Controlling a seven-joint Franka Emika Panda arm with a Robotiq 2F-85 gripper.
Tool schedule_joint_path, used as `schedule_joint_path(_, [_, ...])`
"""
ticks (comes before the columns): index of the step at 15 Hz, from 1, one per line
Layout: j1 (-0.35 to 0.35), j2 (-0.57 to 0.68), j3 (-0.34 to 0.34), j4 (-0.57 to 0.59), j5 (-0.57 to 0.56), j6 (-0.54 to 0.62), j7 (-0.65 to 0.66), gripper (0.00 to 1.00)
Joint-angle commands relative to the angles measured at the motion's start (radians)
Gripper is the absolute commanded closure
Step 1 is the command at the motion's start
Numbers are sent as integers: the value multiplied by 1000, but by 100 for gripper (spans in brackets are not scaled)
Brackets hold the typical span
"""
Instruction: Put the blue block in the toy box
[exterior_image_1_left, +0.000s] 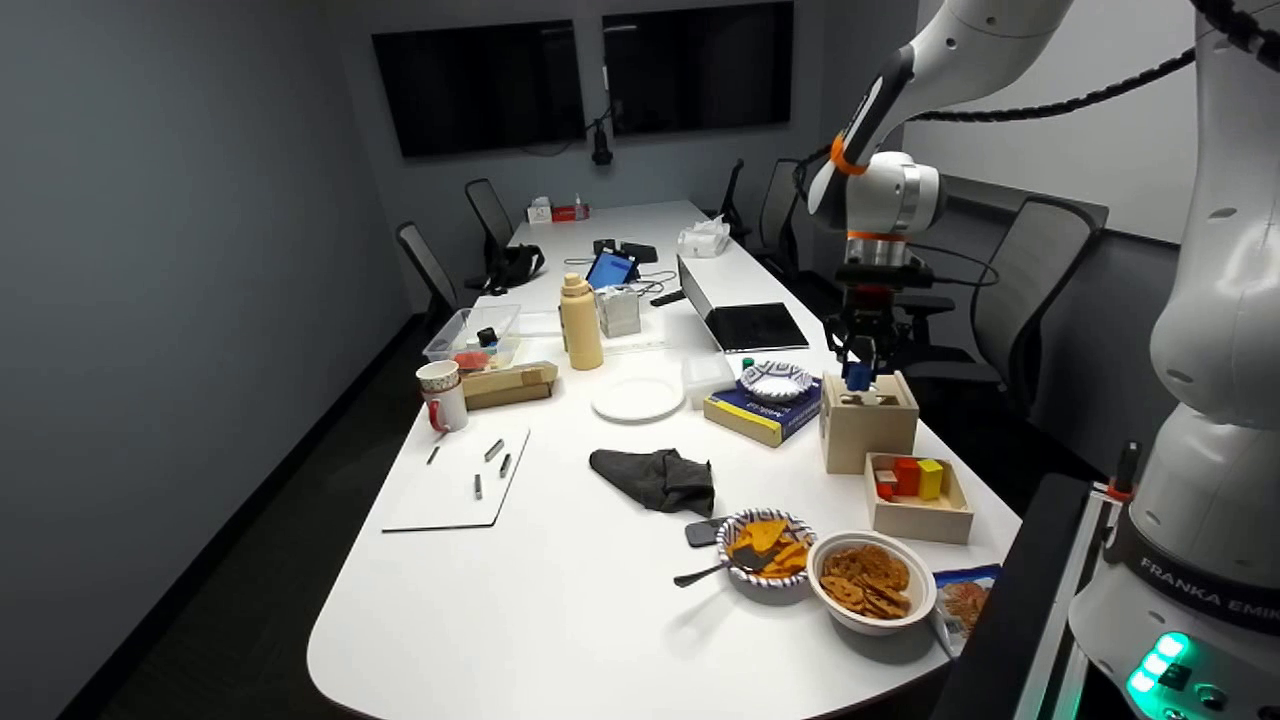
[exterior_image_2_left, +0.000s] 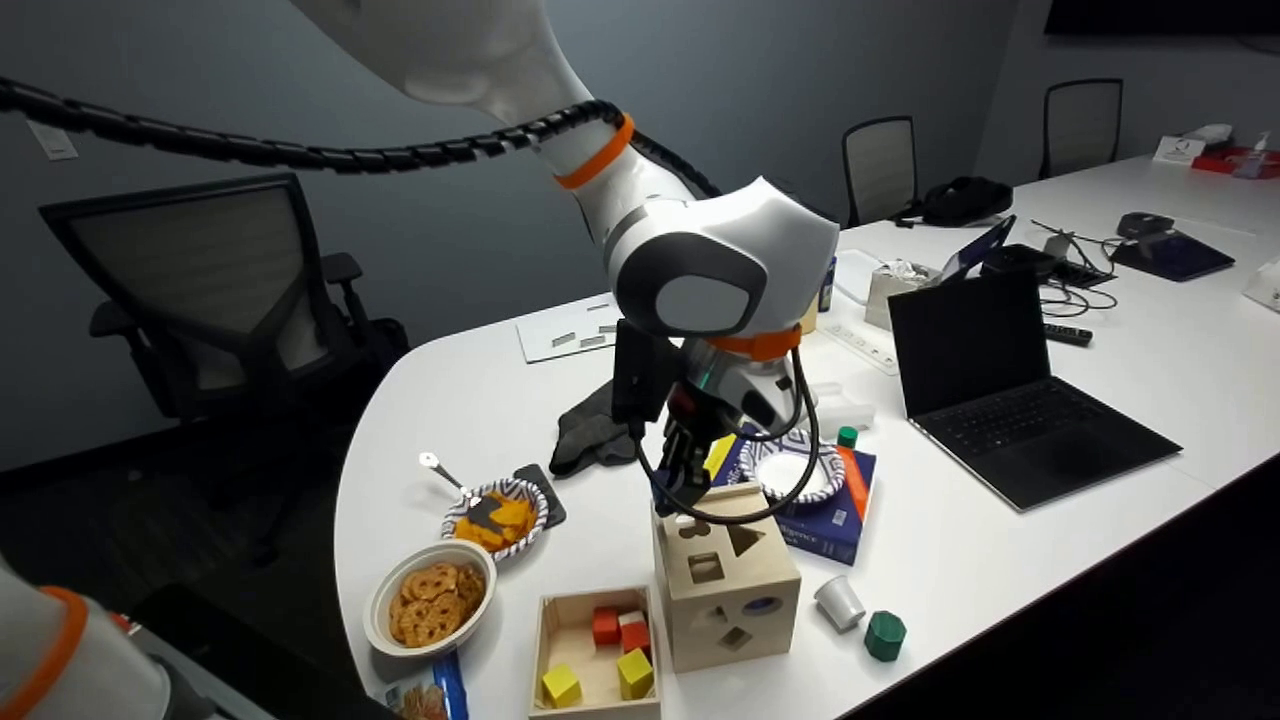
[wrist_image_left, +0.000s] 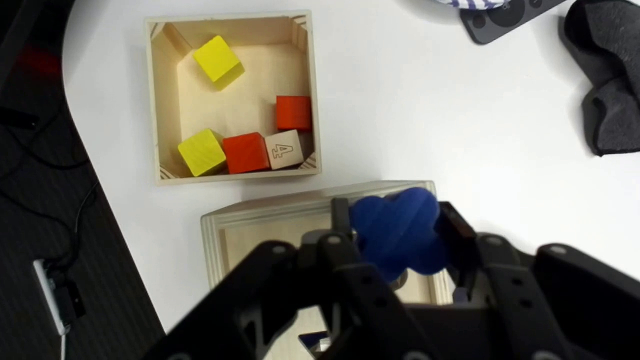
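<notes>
a blue block (wrist_image_left: 395, 235) hangs over the toy box (exterior_image_2_left: 735, 583) on a meeting-room worktop (exterior_image_1_left: 590, 620), delivery close but not made. the pincer (wrist_image_left: 397, 220) is clamped on the lobed piece, a finger (wrist_image_left: 341, 216) pressed to either side. by the look of things, the picking-up and carrying are done and the posting remains. in an exterior view, much of a clover-like cut-out (exterior_image_2_left: 692, 527) in the box's top lies open, so the block does not appear to have gone in. that cut-out seems the likeliest fit for those lobes, ahead of the triangular opening (exterior_image_2_left: 745, 540) and square opening (exterior_image_2_left: 705, 568) nearby. whether the block's lower end touches the wood cannot be told. left to do, as judged here: bring the lobes into line over the cut-out, ease the block down through it, part the fingers and lift away. a slight twist off line could leave it perched on top, the job unfinished. just beside the box, a low wooden tray (wrist_image_left: 152, 100) holds yellow blocks (wrist_image_left: 219, 60), red blocks (wrist_image_left: 247, 152) and a plain wooden block (wrist_image_left: 284, 149), none of which the task calls for.
</notes>
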Motion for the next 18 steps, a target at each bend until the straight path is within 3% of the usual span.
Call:
schedule_joint_path(1, [-27, 35, 4, 34, 55, 16, -39, 81])
schedule_joint_path(18, [-26, 131, 25, 78, 60, 54, -19, 81])
